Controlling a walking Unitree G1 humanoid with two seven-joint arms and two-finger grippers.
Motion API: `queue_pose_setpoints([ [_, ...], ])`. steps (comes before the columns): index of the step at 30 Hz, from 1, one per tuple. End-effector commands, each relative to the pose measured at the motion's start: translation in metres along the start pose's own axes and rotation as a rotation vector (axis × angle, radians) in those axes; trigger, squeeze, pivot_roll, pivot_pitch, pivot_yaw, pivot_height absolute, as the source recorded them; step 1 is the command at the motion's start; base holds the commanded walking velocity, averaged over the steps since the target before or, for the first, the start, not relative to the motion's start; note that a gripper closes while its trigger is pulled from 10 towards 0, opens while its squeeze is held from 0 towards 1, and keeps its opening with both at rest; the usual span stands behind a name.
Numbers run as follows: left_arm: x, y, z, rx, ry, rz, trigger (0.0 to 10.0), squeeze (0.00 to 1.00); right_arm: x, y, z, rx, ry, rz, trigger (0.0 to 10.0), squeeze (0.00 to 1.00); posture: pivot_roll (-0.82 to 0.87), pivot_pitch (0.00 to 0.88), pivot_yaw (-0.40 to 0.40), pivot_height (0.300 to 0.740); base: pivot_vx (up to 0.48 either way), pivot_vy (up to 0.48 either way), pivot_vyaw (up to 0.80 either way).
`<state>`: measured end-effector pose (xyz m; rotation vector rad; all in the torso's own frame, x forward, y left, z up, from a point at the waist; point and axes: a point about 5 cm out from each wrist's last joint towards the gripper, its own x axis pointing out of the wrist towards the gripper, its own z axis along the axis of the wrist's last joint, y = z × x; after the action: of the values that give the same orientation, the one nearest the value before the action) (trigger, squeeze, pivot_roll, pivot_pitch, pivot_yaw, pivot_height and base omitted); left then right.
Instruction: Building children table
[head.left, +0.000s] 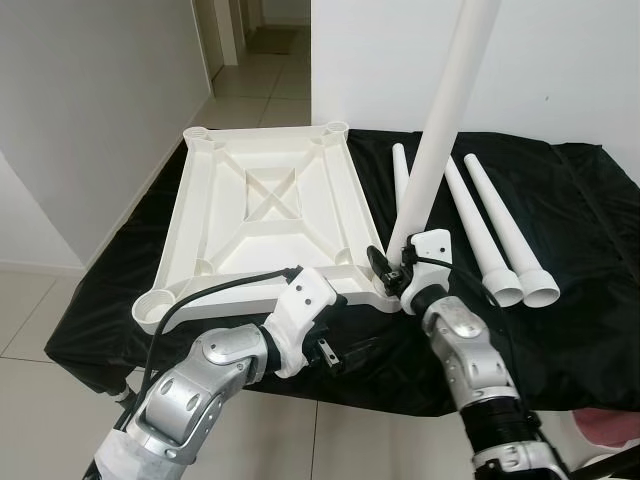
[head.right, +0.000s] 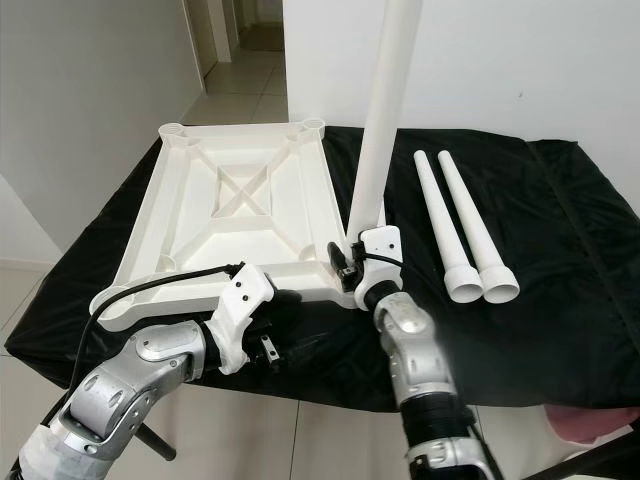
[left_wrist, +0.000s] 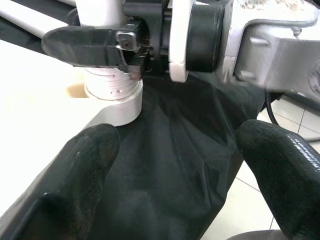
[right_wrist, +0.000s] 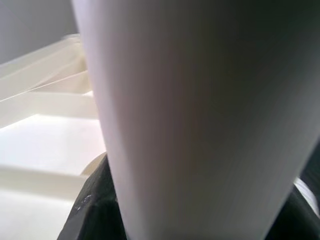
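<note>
The white table top (head.left: 215, 215) lies upside down on a black cloth. One white leg (head.left: 440, 110) stands upright in the corner socket (left_wrist: 117, 107) at the near right. My right gripper (head.left: 392, 265) is shut on this leg just above the socket, its black finger (left_wrist: 90, 42) pressed against the leg's base. The leg (right_wrist: 200, 120) fills the right wrist view. My left gripper (head.left: 345, 355) hovers open over the cloth at the table's front edge, a little left of that corner, with nothing between its fingers (left_wrist: 80, 170).
Three more white legs (head.left: 495, 235) lie side by side on the black cloth (head.left: 580, 240) to the right of the top, one partly behind the upright leg. A white wall stands behind. Tiled floor and a hallway lie to the left.
</note>
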<state>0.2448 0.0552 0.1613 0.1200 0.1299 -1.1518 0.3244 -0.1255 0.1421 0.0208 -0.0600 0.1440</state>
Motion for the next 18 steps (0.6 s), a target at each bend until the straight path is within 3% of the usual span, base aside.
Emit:
queue_pose_setpoints([
  [1, -0.003, 0.005, -0.003, -0.004, 0.015, 0.045, 10.0, 0.00, -0.001, -0.002, -0.002, 0.055, 0.028, -0.078, 10.0, 0.00, -0.06, 0.000, 0.018, 0.740, 0.000, 0.000, 0.00],
  [5, -0.004, 0.006, -0.003, -0.004, 0.016, 0.052, 10.0, 0.00, -0.002, 0.013, -0.003, 0.103, 0.050, -0.184, 10.0, 0.00, -0.06, 0.001, 0.017, 0.740, 0.000, 0.000, 0.00],
  [10, -0.004, 0.007, -0.002, -0.010, 0.013, 0.057, 10.0, 0.00, 0.000, 0.028, 0.003, 0.130, 0.032, -0.175, 10.0, 0.00, -0.06, 0.012, 0.027, 0.740, 0.000, 0.000, 0.00],
  [17, -0.004, 0.007, -0.002, -0.011, 0.013, 0.055, 10.0, 0.00, -0.004, 0.024, 0.010, 0.079, -0.009, -0.165, 10.0, 0.00, -0.06, 0.004, 0.024, 0.740, 0.000, 0.000, 0.00],
  [18, -0.003, 0.007, -0.001, -0.011, 0.011, 0.053, 10.0, 0.00, -0.005, 0.021, 0.011, 0.064, -0.018, -0.166, 10.0, 1.00, -0.06, 0.004, 0.024, 0.740, 0.000, 0.000, 0.00],
])
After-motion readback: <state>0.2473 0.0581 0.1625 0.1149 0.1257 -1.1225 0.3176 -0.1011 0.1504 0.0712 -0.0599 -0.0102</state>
